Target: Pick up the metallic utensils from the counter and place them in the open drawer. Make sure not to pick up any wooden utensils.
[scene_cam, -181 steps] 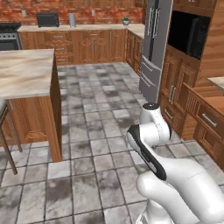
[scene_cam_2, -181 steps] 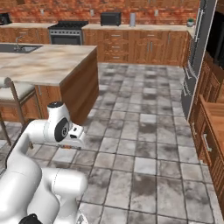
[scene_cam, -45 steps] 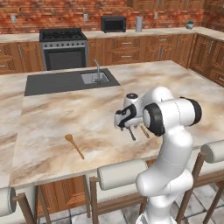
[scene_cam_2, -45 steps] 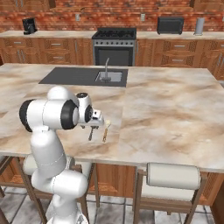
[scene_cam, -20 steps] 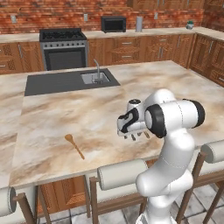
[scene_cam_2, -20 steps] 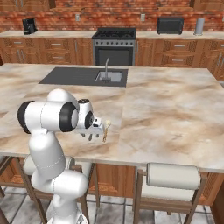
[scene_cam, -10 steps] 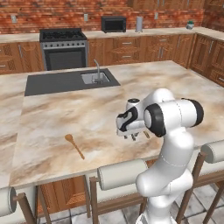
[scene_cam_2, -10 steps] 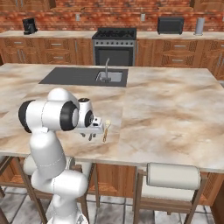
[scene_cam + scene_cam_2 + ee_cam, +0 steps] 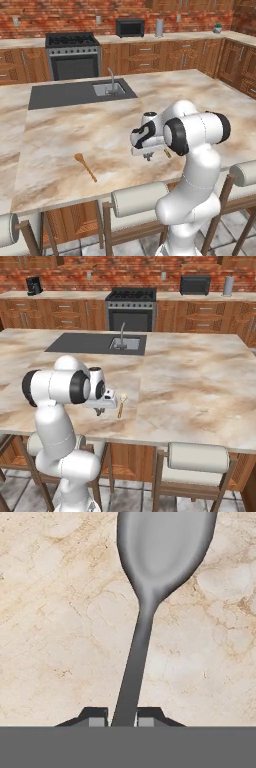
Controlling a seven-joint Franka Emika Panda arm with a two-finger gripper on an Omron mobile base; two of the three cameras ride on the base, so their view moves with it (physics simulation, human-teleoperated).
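Observation:
In the hand view a grey metal spoon (image 9: 165,552) lies on the beige marble counter (image 9: 50,612), bowl away from me. My gripper (image 9: 123,717) is shut on its thin handle, one dark fingertip (image 9: 95,716) on each side. In the base views the gripper (image 9: 147,156) (image 9: 100,411) hangs low over the counter (image 9: 75,130) near its front edge. An orange-brown wooden spoon (image 9: 85,166) lies to its left. A pale cream-headed spoon (image 9: 120,405) with a tan handle lies just right of the hand. The open drawer is out of view.
A dark sink panel (image 9: 75,92) with a faucet (image 9: 112,80) sits at the counter's far side. Padded stool backs (image 9: 140,197) (image 9: 197,458) line the front edge below the counter. A stove (image 9: 132,306) and cabinets stand against the brick wall.
The jaws have closed from wide open onto the metal spoon's handle. The arm has stayed low over the same spot.

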